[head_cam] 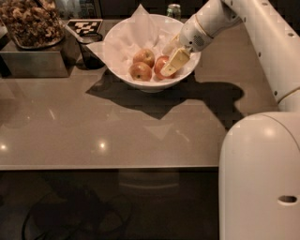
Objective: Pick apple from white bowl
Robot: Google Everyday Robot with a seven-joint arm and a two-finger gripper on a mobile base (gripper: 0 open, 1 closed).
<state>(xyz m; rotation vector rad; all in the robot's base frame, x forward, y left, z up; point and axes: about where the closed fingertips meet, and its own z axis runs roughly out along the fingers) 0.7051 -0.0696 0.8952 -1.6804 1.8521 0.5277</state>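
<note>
The white bowl [123, 35], lined with crumpled white paper, stands at the back of the grey counter. Three apples lie in it. The reddest apple [159, 63] is on the right, with two yellower apples [144, 56] [140, 71] to its left. My gripper [166, 63] reaches into the bowl from the right and is open. One cream finger [175, 61] lies across the front right of the red apple and the other sits behind it. The apple rests in the bowl, partly hidden by the near finger.
A clear jar of dark brown snacks on a metal block stands at the back left. A black cup [89, 47] and a black-and-white tag [84, 26] sit beside the bowl. A green can [174, 10] is behind it. Part of my white arm [260, 178] fills the lower right.
</note>
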